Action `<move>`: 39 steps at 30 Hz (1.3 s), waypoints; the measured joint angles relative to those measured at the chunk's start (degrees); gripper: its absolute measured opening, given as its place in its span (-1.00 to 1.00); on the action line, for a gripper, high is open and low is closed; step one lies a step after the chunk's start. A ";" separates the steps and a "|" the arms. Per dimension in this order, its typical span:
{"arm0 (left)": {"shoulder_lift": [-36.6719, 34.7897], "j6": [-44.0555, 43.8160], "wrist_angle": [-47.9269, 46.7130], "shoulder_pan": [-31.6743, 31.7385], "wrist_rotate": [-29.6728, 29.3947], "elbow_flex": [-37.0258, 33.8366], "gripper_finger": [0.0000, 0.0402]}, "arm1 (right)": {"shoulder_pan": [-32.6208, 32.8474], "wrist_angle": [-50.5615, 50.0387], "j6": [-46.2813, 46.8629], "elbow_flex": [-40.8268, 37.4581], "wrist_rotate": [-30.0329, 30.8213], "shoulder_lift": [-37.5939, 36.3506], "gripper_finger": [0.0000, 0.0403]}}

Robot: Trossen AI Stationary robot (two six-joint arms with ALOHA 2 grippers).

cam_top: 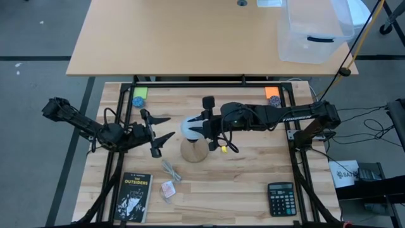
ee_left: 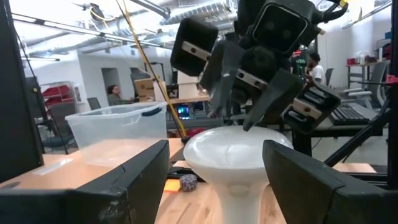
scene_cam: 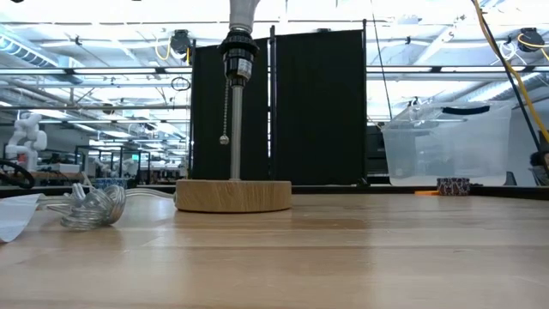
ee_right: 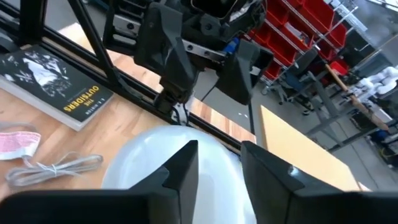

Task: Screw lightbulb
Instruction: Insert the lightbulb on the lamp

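The white lightbulb (cam_top: 192, 128) stands upright with its pale base (scene_cam: 243, 13) in the black socket (scene_cam: 238, 60) of the wooden lamp stand (cam_top: 194, 151) at the table's middle. My right gripper (cam_top: 202, 130) reaches in level from the table's right. It is open, with one finger on each side of the globe's top (ee_right: 155, 168). My left gripper (cam_top: 171, 126) hangs wide open just left of the bulb, short of it, pointing at the globe (ee_left: 230, 152). My right gripper has its fingertips (ee_left: 252, 118) close over the top of the bulb's globe (ee_left: 236, 134), with a gap between the fingers. Whether they touch the glass I cannot tell.
A book (cam_top: 133, 196), a coiled clear cord (cam_top: 171, 170) and a small packet (cam_top: 168, 189) lie near the front left. A calculator (cam_top: 281, 198) lies at the front right. A clear bin (cam_top: 314, 28) stands on the far table. The lamp's pull chain (scene_cam: 225, 112) hangs beside its stem.
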 joint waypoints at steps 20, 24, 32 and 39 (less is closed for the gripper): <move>0.47 0.63 -0.85 2.30 -1.55 0.02 0.31 | 1.64 -13.44 -0.69 0.07 9.82 -5.87 -0.81; 1.08 -0.63 -0.51 3.33 0.49 0.04 0.31 | 2.26 -14.17 -1.70 -0.41 14.24 -5.73 -0.98; 3.81 -3.24 1.39 6.63 5.20 0.07 0.31 | 1.37 -13.27 -0.87 -2.29 13.76 -4.54 -1.00; 4.11 -4.04 1.43 7.33 6.00 0.11 0.31 | 0.86 -12.22 -0.97 -2.24 14.22 -3.20 -1.00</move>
